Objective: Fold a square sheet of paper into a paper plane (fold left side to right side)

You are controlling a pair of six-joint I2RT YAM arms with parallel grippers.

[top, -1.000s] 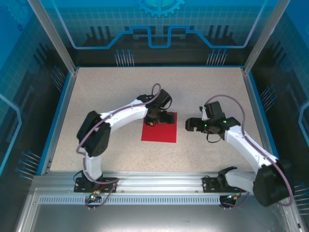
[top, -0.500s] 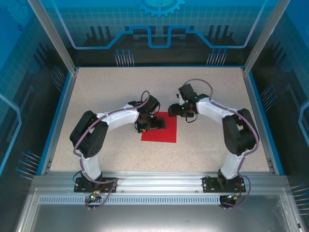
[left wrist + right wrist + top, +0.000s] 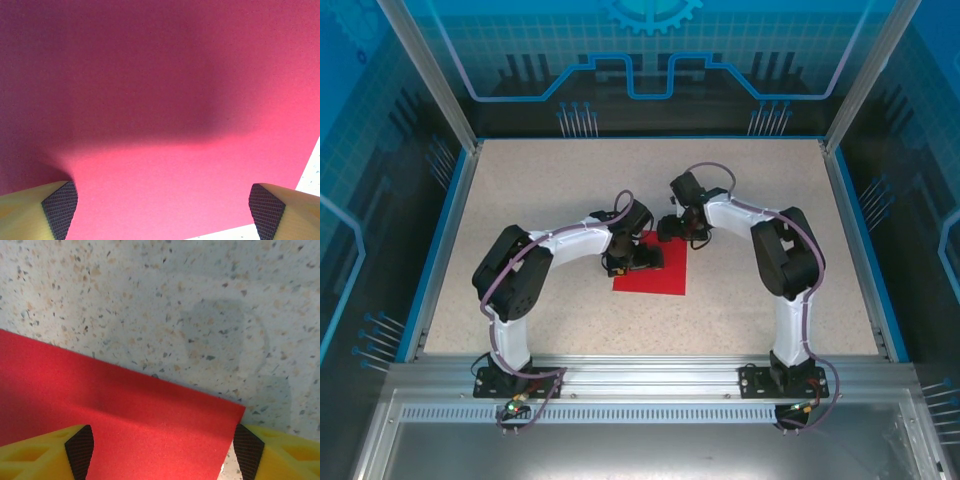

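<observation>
The square sheet of paper [image 3: 655, 278] lies flat on the table, red face up. My left gripper [image 3: 638, 257] hovers low over its left part, open. In the left wrist view the red sheet [image 3: 165, 100] lies under the open left gripper [image 3: 163, 210], nothing between the pads [image 3: 60, 207]. My right gripper [image 3: 675, 230] sits at the sheet's far edge. In the right wrist view the sheet's corner [image 3: 125, 415] lies under the open right gripper [image 3: 163, 452], its edge right beside one pad [image 3: 247, 450].
The speckled tabletop [image 3: 540, 200] extends around the sheet, bordered by a blue rim [image 3: 450, 230] and clear enclosure walls. Bare table [image 3: 175, 300] lies beyond the sheet's far edge. The two wrists are close together over the sheet's far edge.
The right arm swung in from the right of the sheet to its far edge. The left gripper shifted slightly toward the sheet's left part.
</observation>
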